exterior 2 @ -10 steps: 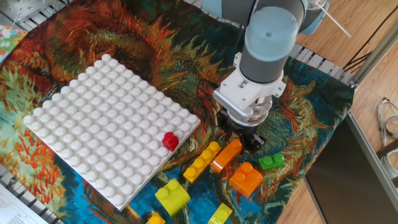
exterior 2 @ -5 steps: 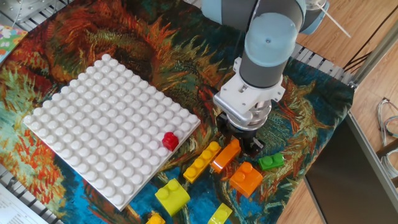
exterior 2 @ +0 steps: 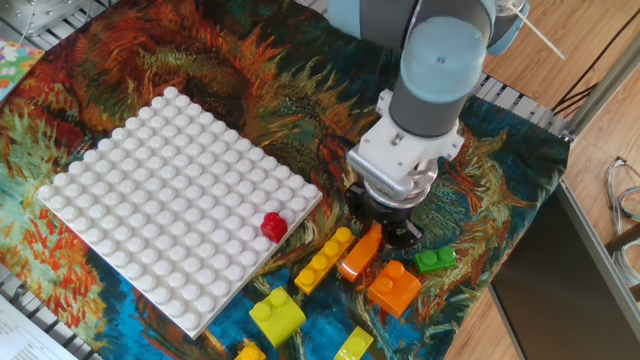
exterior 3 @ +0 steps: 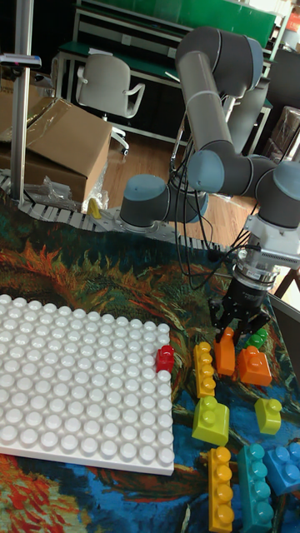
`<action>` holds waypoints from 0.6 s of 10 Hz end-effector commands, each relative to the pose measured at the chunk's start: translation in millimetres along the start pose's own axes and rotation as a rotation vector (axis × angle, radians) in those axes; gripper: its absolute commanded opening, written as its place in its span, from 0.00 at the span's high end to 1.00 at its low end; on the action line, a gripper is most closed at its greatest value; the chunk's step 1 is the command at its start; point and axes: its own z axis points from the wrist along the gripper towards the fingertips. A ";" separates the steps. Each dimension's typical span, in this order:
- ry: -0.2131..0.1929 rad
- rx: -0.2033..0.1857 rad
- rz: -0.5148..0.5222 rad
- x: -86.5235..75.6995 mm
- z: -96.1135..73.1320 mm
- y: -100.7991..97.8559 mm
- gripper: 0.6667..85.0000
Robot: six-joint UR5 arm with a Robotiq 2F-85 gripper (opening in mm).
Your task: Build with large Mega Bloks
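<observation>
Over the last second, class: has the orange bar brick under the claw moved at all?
Yes. The orange bar brick has tipped up at its far end, away from the yellow bar lying flat beside it, as the claw closes on it.

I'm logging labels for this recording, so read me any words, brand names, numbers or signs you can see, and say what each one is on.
No text can be read in either view.
Cardboard box: no print shows on it.
Mega Bloks, white baseplate, gripper: no lettering visible.
Colourful paper at the fixed view's left edge: too small and blurred to read.
</observation>
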 end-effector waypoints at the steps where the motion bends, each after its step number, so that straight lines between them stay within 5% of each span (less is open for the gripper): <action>1: 0.015 -0.045 -0.003 4.5 -27.7 6.4 0.99; 4: 0.028 -0.070 -0.009 8.8 -33.9 11.5 0.99; 6: -0.007 -0.073 -0.008 -0.3 -33.8 12.3 0.99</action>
